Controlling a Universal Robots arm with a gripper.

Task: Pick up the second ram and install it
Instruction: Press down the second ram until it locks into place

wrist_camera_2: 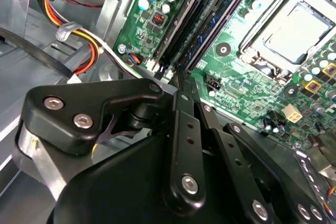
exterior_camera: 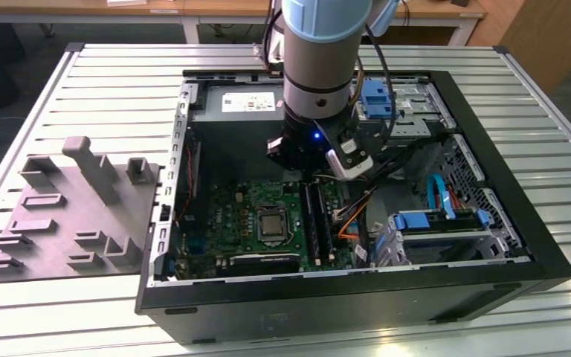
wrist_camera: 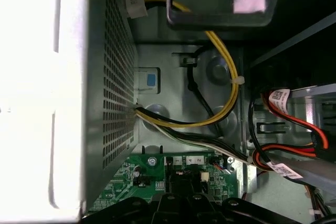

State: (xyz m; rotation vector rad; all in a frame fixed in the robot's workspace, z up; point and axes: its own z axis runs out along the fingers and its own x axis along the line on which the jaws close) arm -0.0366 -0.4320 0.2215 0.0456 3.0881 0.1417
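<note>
One gripper (wrist_camera_2: 177, 80) hangs at one end of the long black slots (wrist_camera_2: 184, 30) on the green motherboard (wrist_camera_2: 239, 77). In the second wrist view the gripper is shut, but its black linkage hides the very tip, so I cannot tell whether it is holding anything. Between those slots a dark blue strip stands on edge and runs away from the tip. I take it for the second ram (wrist_camera_2: 218, 20), already in its slot, though how deep it sits is not clear.

The main risk is uneven pressure. A push at this one end could tilt the stick, leave the far latch unclosed, or flex the board. Just beside the slot end lies a bundle of orange and yellow cables (wrist_camera_2: 86, 45), and any sideways drift could snag them. Beyond the slots on the other side sits the processor socket (wrist_camera_2: 291, 30), close enough to be scraped by a skewed stick. Farther off, the case wall (exterior_camera: 365, 297) hems in the arm.
</note>
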